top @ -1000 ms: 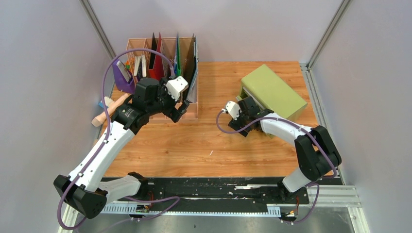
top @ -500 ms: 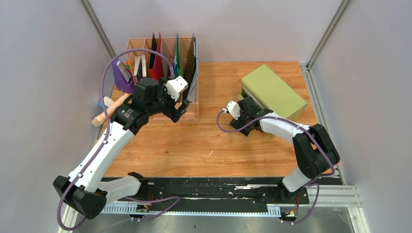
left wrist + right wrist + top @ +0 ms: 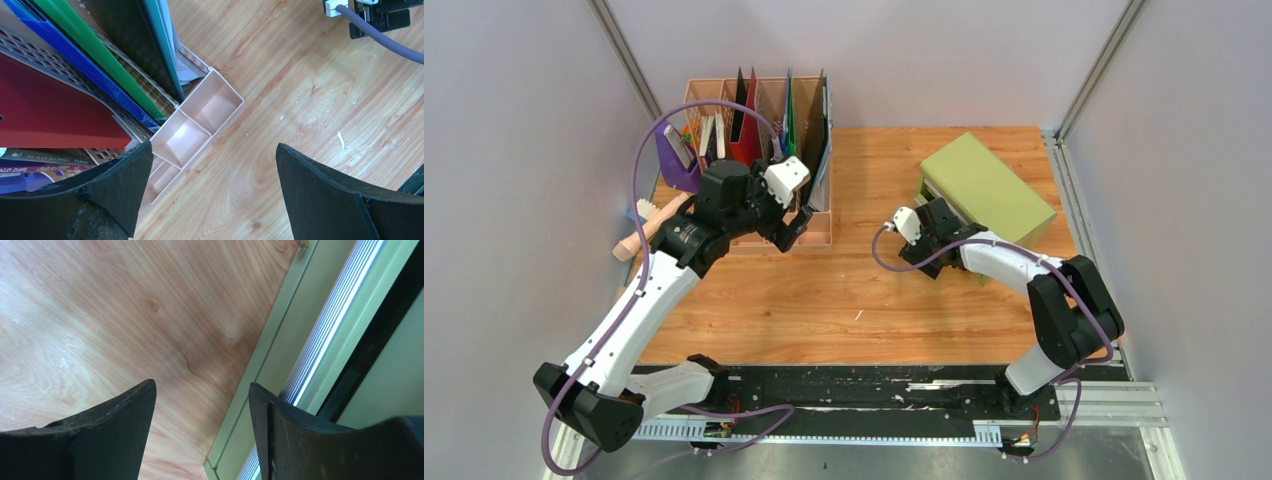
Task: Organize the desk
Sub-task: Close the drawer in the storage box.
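- Left gripper (image 3: 214, 152): jaws spread wide with nothing between them; it hangs over the near right corner of the pink organizer (image 3: 814, 238).
- Front compartments (image 3: 192, 130) of the organizer: small square pockets, seen straight down between the left fingers (image 3: 120, 190).
- Upright folders in the organizer's slots: red folder (image 3: 50, 107), blue folder (image 3: 100, 81), green folder (image 3: 100, 45), black folder (image 3: 132, 35), all leaning the same way.
- Books (image 3: 35, 165): standing upright beside the red folder, spines showing; the titles are only partly legible.
- Right gripper (image 3: 201, 390): jaws parted, gripping nothing, bare wood visible between them; the right-hand finger is just beside the lower front edge of the cabinet (image 3: 989, 190).
- Cabinet: olive green, set askew near the far right corner of the desk (image 3: 894, 290); the wrist view shows a pale green frame, a ribbed light strip and a dark gap.
- Organizer: stands in the far left corner of the desk.
- Purple object (image 3: 674, 160): at the organizer's left side; its kind is unclear.
- Peach object (image 3: 649, 228): at the desk's left edge, partly overhanging it.
- Desk: orange-brown wood grain, filling the space between the grey walls.
- Black rail (image 3: 874, 385): runs along the desk's near edge and carries both arm bases.
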You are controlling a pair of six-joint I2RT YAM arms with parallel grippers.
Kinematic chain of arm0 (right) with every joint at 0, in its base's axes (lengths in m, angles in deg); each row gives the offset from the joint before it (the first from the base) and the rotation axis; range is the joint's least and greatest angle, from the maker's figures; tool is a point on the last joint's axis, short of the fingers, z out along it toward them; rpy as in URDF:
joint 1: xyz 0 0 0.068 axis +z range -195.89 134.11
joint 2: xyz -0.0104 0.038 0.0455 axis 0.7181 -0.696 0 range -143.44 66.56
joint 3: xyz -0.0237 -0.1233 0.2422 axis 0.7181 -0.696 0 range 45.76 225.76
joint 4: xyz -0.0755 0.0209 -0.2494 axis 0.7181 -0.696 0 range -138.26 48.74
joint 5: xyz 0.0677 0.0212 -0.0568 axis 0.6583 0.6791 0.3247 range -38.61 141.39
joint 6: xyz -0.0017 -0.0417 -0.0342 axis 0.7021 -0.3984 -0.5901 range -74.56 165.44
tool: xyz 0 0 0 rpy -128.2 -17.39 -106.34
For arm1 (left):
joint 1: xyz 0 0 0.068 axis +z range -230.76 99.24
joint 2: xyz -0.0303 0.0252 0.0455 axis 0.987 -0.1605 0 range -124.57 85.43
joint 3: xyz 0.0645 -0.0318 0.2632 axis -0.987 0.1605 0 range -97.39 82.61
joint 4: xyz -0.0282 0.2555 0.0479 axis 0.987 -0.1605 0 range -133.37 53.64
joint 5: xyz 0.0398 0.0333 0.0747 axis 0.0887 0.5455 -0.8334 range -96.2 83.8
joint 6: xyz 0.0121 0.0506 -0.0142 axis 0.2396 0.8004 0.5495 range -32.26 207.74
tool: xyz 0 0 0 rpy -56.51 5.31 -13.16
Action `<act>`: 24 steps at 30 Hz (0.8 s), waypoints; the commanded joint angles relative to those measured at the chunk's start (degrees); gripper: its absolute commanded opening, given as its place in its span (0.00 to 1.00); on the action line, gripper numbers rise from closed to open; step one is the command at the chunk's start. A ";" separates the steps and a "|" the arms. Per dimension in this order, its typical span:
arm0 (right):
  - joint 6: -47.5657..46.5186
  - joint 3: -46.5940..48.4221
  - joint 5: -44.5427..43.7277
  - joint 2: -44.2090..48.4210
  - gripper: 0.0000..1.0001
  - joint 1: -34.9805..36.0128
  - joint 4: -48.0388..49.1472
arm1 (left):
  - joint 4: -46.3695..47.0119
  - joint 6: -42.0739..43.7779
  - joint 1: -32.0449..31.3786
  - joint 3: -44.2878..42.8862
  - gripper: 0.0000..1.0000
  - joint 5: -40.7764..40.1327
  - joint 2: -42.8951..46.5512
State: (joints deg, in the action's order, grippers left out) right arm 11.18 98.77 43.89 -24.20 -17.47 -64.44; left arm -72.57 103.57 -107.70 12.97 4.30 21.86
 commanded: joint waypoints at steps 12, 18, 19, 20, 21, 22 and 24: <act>-2.99 -0.70 -10.42 -1.59 0.69 -0.04 4.88 | 1.58 0.59 0.31 0.13 1.00 1.11 1.13; -3.09 -0.86 -10.13 -1.50 0.69 0.03 4.88 | 1.58 0.59 0.36 0.03 1.00 1.18 0.93; -3.09 -0.99 -9.46 -1.29 0.69 0.09 4.81 | 1.58 0.55 0.33 0.03 1.00 1.19 0.91; -3.03 -1.01 -8.36 -0.81 0.69 0.28 4.54 | 1.51 0.57 0.36 -0.03 1.00 1.21 0.86; -2.96 -0.99 -6.87 -0.29 0.69 0.51 4.14 | 1.50 0.58 0.36 -0.04 1.00 1.20 0.83; -2.65 -0.80 -5.23 0.39 0.69 0.83 3.66 | 1.49 0.60 0.38 -0.11 1.00 1.19 0.82; -1.54 0.00 -2.36 1.67 0.69 1.69 2.67 | 1.45 0.60 0.35 -0.20 1.00 1.14 0.82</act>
State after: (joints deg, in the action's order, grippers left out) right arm 8.71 98.10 37.18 -25.30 -17.10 -61.84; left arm -72.55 103.66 -107.70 13.16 4.30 21.86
